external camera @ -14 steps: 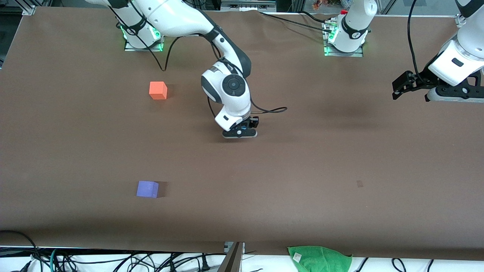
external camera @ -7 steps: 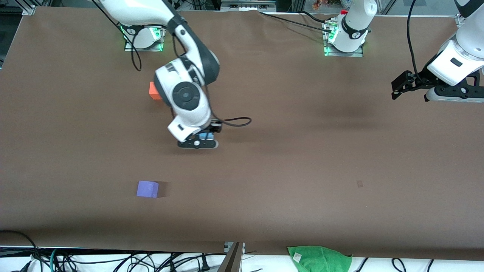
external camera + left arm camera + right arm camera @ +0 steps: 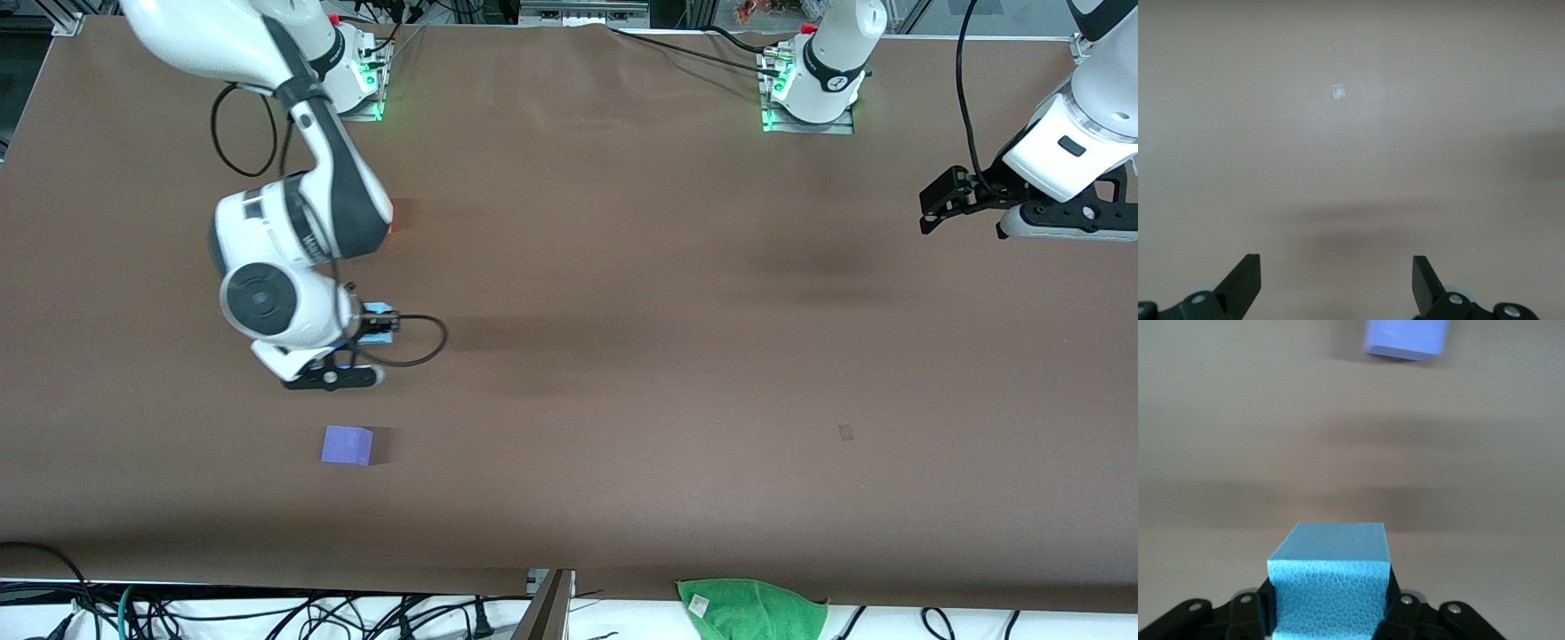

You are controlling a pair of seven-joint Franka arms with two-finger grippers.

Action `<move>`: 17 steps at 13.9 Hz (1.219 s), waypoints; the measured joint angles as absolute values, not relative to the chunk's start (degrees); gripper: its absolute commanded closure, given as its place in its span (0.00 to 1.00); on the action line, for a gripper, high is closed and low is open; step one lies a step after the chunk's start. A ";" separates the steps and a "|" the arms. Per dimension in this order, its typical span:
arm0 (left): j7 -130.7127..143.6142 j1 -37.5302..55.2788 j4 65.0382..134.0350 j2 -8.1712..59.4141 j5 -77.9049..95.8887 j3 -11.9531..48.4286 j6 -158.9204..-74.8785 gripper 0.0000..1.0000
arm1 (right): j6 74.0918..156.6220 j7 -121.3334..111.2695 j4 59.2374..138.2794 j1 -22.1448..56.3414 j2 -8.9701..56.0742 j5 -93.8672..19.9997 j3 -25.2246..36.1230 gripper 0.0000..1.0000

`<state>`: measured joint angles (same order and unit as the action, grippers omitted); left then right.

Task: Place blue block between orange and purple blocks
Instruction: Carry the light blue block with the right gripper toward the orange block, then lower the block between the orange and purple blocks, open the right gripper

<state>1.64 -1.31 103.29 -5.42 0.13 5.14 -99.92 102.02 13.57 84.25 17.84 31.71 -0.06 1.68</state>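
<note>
Gripping the blue block (image 3: pixel 1329 583), the right claw (image 3: pixel 366 327) hangs over the table (image 3: pixel 622 356) above bare cloth, near the purple block (image 3: pixel 347 444). The left claw (image 3: pixel 1337 283) waits open over its own end.

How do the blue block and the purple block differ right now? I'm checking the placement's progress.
The blue block is light sky-blue; the purple block is darker violet. The blue block is clamped in the right end effector above the table; the purple block sits free on the table. Both are matte cubes of seemingly similar size.
</note>
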 measured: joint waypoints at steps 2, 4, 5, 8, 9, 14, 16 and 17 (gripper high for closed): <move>1.64 -1.31 103.29 -5.42 0.13 5.15 -99.92 0.00 | 104.58 12.68 87.08 15.67 31.23 -0.53 2.06 0.66; 1.64 -1.31 103.29 -5.42 0.13 5.15 -99.91 0.00 | 110.15 12.68 92.34 15.34 29.60 -0.75 3.08 0.66; 1.64 -1.32 103.29 -5.42 0.13 5.15 -99.79 0.00 | 113.08 12.68 95.52 15.35 28.52 -0.83 3.25 0.66; 1.64 -1.32 103.29 -5.42 0.13 5.14 -99.26 0.00 | 122.84 12.72 105.75 15.42 25.07 -0.89 3.25 0.66; 1.64 -1.32 103.29 -5.42 0.13 5.15 -99.17 0.00 | 126.25 12.83 109.13 15.42 24.04 -0.91 3.25 0.66; 1.64 -1.32 103.29 -5.42 0.13 5.15 -99.06 0.00 | 139.95 13.33 121.66 15.42 21.01 -0.96 3.25 0.66; 1.64 -1.32 103.29 -5.42 0.13 5.15 -99.05 0.00 | 142.58 13.54 123.75 15.44 20.64 -0.96 3.21 0.66; 1.64 -1.32 103.29 -5.42 0.13 5.15 -99.05 0.00 | 144.11 13.54 124.80 15.45 20.51 -0.96 3.10 0.66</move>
